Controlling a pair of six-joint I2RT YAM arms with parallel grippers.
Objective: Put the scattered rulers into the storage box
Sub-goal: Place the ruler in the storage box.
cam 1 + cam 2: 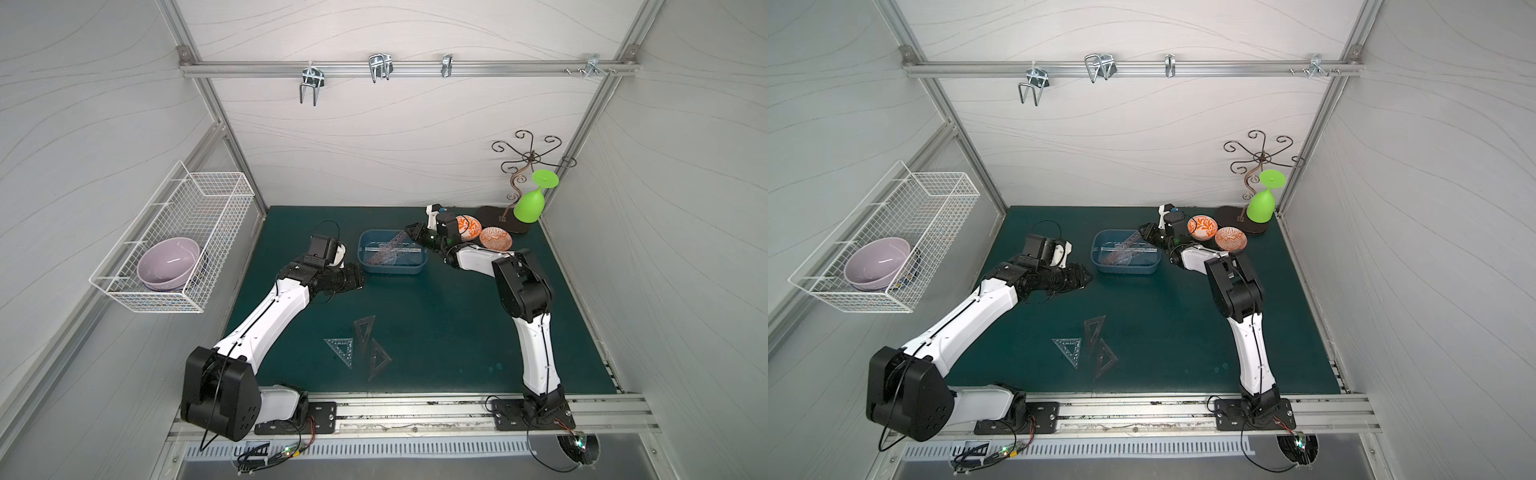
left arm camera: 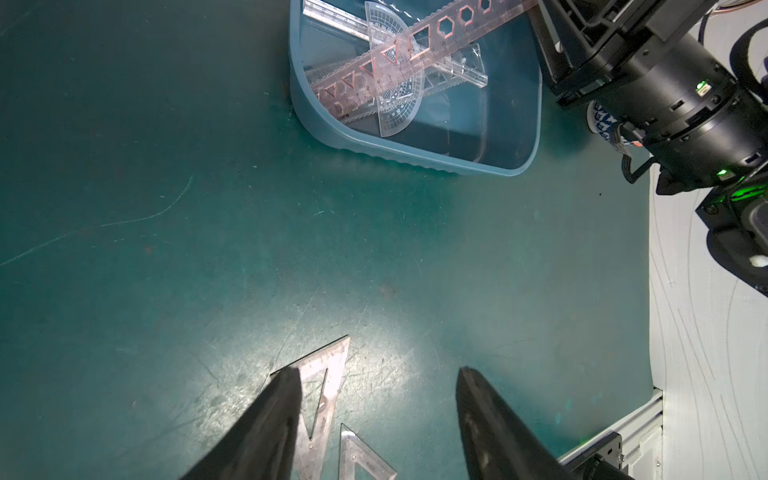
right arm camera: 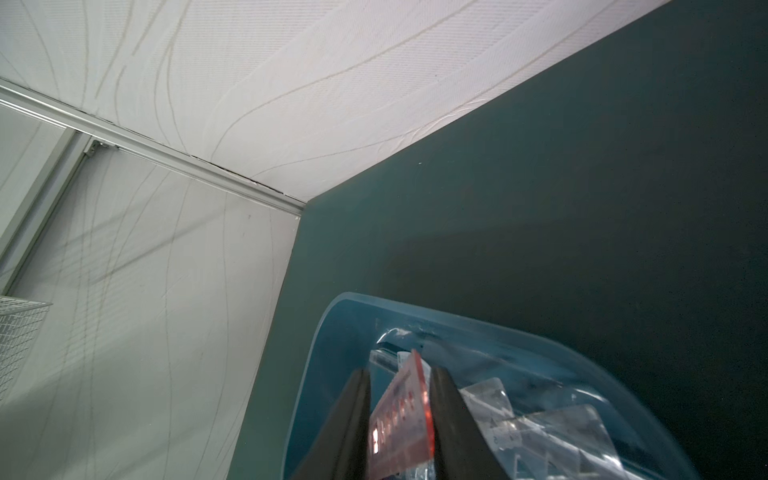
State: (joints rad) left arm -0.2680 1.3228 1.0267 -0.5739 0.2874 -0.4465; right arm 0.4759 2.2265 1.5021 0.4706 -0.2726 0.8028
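Inside the storage box, stencil ruler leans within right gripper

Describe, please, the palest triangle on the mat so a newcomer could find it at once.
On the dark green mat, three flat triangles lie clustered near the front middle. The bluish see-through triangle is the one farthest to the robot's left; the smoky-dark triangles beside it are darker.

I see the storage box holding a pinkish stencil strip and clear rulers. My right arm sits at its far right corner, my left arm just left of it. Three triangles lie on the counter in front of it.
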